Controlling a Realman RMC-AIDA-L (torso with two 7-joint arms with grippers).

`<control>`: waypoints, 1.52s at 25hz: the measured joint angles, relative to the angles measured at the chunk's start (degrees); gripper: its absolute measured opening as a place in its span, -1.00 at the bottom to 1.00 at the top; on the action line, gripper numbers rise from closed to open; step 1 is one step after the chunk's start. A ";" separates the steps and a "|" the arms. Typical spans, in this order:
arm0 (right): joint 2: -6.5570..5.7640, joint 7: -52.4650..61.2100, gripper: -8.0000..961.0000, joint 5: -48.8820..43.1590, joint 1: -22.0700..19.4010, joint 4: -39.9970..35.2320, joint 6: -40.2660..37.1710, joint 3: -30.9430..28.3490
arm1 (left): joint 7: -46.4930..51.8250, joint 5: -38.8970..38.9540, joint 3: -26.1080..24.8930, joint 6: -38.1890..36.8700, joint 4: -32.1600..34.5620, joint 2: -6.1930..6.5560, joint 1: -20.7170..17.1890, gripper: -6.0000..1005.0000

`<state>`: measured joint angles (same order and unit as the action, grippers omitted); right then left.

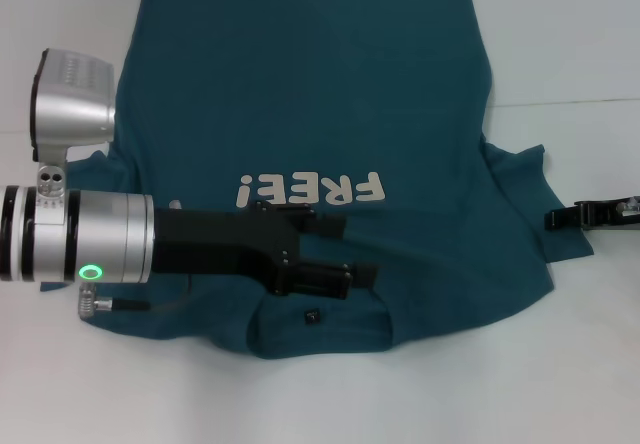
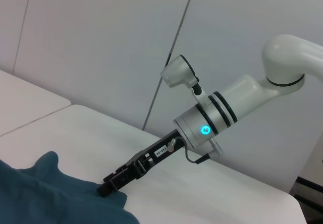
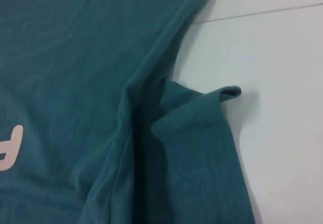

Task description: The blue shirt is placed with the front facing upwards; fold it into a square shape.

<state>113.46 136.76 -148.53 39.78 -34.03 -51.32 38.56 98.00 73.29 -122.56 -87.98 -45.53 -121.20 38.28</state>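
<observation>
Teal shirt [image 1: 300, 114] lies flat on the table [image 1: 580, 44], lettering up, no fold made (all folding remains). Left gripper [image 1: 355, 252], jaws apart, hovers over the collar; right gripper [image 1: 552, 220] clamps the sleeve edge.

Blue shirt [image 1: 300, 94]: matt soft cloth; table [image 1: 580, 44]: smooth white.

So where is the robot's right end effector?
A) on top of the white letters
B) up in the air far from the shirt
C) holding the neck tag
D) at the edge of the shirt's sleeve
D: in the head view the right end effector sits at the outer edge of the blue shirt sleeve, well aside from the white "FREE!" lettering.
</observation>
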 joint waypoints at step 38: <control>1.31 2.72 -0.93 -0.35 -3.52 -10.80 -9.62 -0.34 | 0.00 0.01 -0.32 0.00 0.01 -0.44 -0.53 0.74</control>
<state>114.77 139.48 -148.88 36.26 -44.83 -60.94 38.23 98.00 73.30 -122.88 -87.98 -45.52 -121.64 37.75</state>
